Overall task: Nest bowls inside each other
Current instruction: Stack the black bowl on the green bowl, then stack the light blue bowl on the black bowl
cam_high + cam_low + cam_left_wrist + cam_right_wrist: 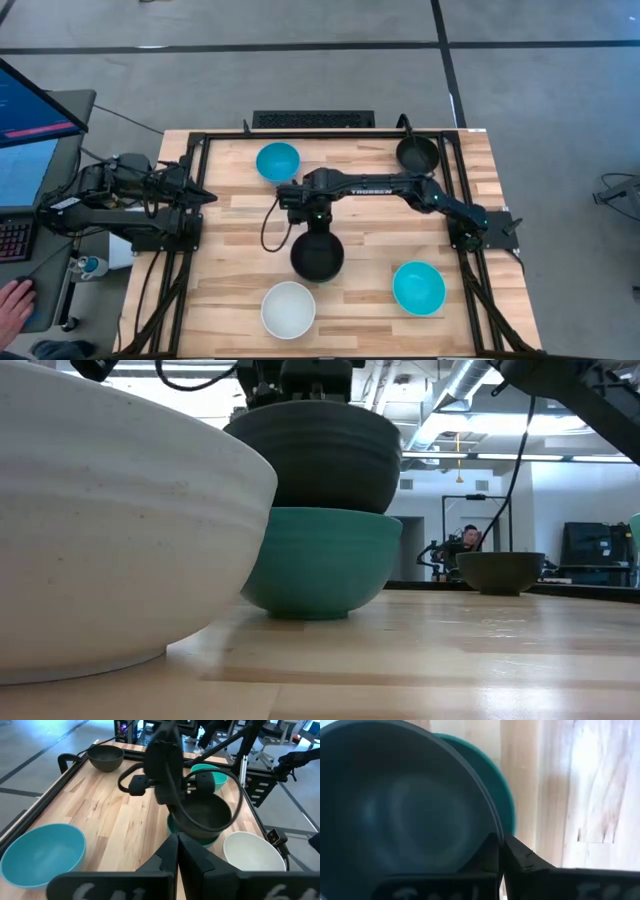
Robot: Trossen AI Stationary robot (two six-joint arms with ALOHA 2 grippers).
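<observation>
My right gripper reaches to mid-table and is shut on a black bowl. That bowl sits over a dark teal bowl, its base at the teal rim. The teal bowl rests by its foot on the wood and is hidden in the high view. A white bowl stands at the near edge and a cyan bowl near right. A second cyan bowl and a second black bowl stand at the far side. My left gripper waits shut at the table's left edge. My right gripper holds the black bowl by the far part of its rim. The rim is pinched with one finger inside the bowl and one outside. The fingers come from above, pointing down. The bowl sits upright over the teal bowl; whether the two touch, I cannot tell.
Black frame rails run along the table's far, left and right sides. A keyboard-like black bar lies beyond the far edge. A person's hand shows at a desk left of the table. Bare wood lies between the bowls.
</observation>
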